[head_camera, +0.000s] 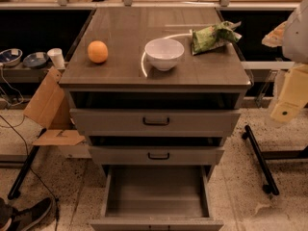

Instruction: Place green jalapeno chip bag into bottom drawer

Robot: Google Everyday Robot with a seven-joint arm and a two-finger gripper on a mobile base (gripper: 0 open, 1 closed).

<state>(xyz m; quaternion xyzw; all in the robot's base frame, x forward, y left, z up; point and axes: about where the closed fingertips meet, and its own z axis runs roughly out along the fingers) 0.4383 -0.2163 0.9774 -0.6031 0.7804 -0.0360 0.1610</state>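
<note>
The green jalapeno chip bag (212, 37) lies on the grey-brown cabinet top (125, 32), at its right edge, just right of a white bowl (164, 53). The bottom drawer (156, 191) is pulled out toward me and its flat floor is bare. My gripper (285, 110) shows as a pale yellowish part of the arm at the right edge of the view. It is off to the right of the cabinet, above the level of the top, and well apart from the bag.
An orange (97, 51) sits on the top at the left. The two upper drawers with black handles (156, 121) are slightly out. A cardboard box (47, 104) leans at the left. A black wheeled leg (260, 159) lies at the right, and a shoe (26, 215) is at the bottom left.
</note>
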